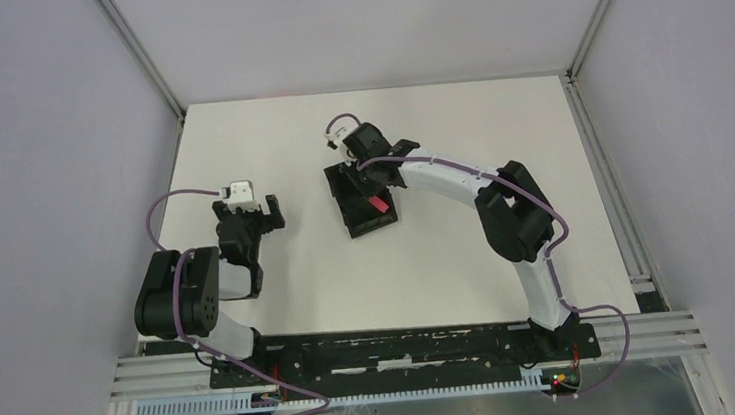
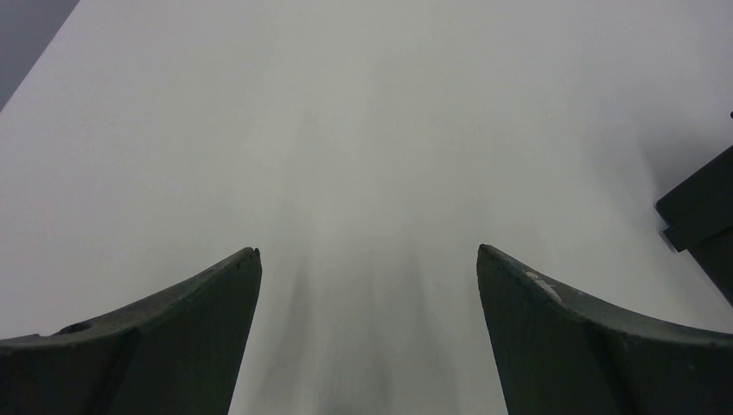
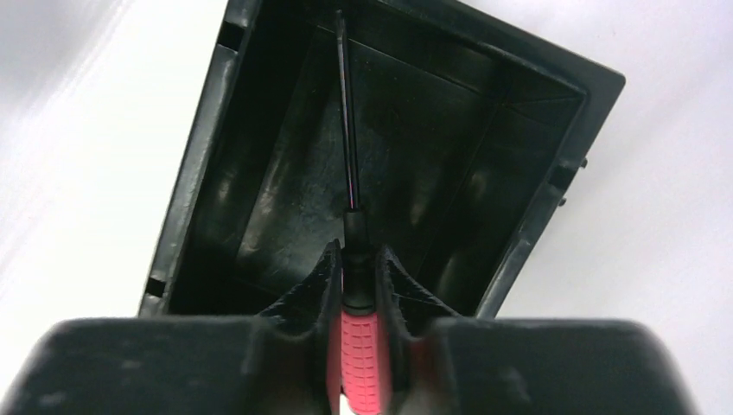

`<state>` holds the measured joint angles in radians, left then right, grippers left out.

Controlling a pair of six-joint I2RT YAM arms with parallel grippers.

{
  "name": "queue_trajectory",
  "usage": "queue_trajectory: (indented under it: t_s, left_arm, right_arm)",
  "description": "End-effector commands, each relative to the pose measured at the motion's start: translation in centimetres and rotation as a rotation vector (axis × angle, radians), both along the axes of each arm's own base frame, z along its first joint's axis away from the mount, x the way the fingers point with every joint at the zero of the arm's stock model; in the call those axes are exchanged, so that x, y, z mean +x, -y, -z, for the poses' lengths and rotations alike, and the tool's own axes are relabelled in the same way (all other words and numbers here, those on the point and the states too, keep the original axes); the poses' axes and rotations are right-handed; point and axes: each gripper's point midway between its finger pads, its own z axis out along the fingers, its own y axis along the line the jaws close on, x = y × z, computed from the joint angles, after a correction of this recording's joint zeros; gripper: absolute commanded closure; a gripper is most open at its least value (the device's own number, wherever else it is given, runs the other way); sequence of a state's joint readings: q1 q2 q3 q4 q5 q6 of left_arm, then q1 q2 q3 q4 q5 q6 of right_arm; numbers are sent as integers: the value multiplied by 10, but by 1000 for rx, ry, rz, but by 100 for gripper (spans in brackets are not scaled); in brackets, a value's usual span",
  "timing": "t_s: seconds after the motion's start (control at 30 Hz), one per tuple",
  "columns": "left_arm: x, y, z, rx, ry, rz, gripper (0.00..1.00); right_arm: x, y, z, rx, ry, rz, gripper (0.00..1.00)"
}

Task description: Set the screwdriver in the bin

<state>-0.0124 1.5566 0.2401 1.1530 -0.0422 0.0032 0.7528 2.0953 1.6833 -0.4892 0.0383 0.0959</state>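
Observation:
The black bin [image 1: 353, 221] lies near the table's middle. My right gripper [image 1: 370, 189] reaches down over it. In the right wrist view this gripper [image 3: 356, 251] is shut on the red handle of the screwdriver [image 3: 359, 354]. The thin black shaft [image 3: 347, 112] runs ahead over the bin's floor [image 3: 285, 173], and its tip is close to the far wall. From above only a bit of the red handle [image 1: 379, 205] shows, inside the bin. My left gripper [image 1: 262, 218] hovers to the left of the bin; it [image 2: 369, 251] is open, with bare table between its fingers.
The white table [image 1: 496, 116] is walled by grey panels, with metal rails at its corners. A dark corner of the bin [image 2: 702, 216] shows at the right edge of the left wrist view. The arms' bases sit on the black rail [image 1: 396, 351] at the near edge.

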Motion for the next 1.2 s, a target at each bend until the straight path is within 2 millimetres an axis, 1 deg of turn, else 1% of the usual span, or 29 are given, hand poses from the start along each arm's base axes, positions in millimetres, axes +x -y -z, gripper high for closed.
queue_trajectory:
  t_s: [0.0, 0.07, 0.1, 0.23, 0.33, 0.37, 0.4, 0.43, 0.5, 0.53, 0.6, 0.63, 0.67, 0.73, 0.8, 0.83, 0.87, 0.9, 0.93, 0.97, 1.03, 1.1, 1.13, 1.17]
  left_arm:
    - [4, 2, -15, -34, 50, 3, 0]
    - [4, 2, -15, -34, 49, 4, 0]
    - [4, 2, -15, -34, 50, 4, 0]
    - [4, 2, -15, -34, 49, 3, 0]
    - [4, 2, -14, -34, 49, 4, 0]
    - [5, 2, -15, -34, 50, 3, 0]
    - [4, 2, -15, -34, 49, 3, 0]
    - [5, 2, -15, -34, 50, 4, 0]
    - [4, 2, -15, -34, 49, 4, 0]
    - [5, 2, -15, -34, 50, 4, 0]
    - [4, 2, -15, -34, 50, 4, 0]
    - [4, 2, -15, -34, 50, 4, 0]
    - [5, 2, -15, -34, 50, 4, 0]
    - [4, 2, -15, -34, 50, 4, 0]
    - [4, 2, -15, -34, 50, 3, 0]
    - [4, 2, -15, -34, 50, 4, 0]
    - [4, 2, -15, -34, 49, 4, 0]
    - [4, 2, -14, -34, 48, 3, 0]
    - [4, 2, -14, -34, 49, 3, 0]
    - [4, 2, -14, -34, 49, 4, 0]
    - [4, 2, -14, -34, 49, 3, 0]
    - [4, 2, -14, -34, 49, 3, 0]
    - [4, 2, -14, -34, 49, 4, 0]
    - [4, 2, -15, -34, 49, 4, 0]
  right_arm:
    - [14, -19, -15, 35, 64, -34, 67]
    - [12, -23, -21, 43, 71, -45, 53]
    - [12, -24, -25, 52, 78, -45, 50]
    - [15, -27, -59, 109, 139, -20, 47]
    - [14, -25, -97, 170, 203, -7, 46]
    - [14, -23, -112, 192, 228, -3, 43]
    - [12, -21, -123, 207, 248, 0, 40]
    - [12, -16, -137, 222, 278, 7, 31]
    - [11, -2, -161, 231, 348, 40, 2]
    - [12, 11, -175, 228, 397, 76, 2]
    - [13, 39, -193, 209, 482, 140, 2]
    - [15, 54, -195, 198, 511, 171, 2]
    - [17, 71, -202, 203, 539, 203, 2]
    - [17, 103, -202, 208, 564, 258, 2]
    - [13, 139, -186, 186, 583, 323, 2]
    - [10, 157, -182, 179, 601, 357, 2]
    - [7, 176, -169, 159, 607, 395, 2]
    - [4, 194, -163, 157, 622, 435, 2]
    - [-1, 213, -149, 148, 625, 479, 2]
    - [-5, 232, -142, 151, 635, 522, 2]
    - [-17, 259, -122, 149, 656, 580, 2]
    - [-32, 288, -96, 104, 681, 654, 2]
    - [-38, 299, -90, 93, 699, 684, 2]
    - [-44, 310, -79, 80, 707, 718, 2]
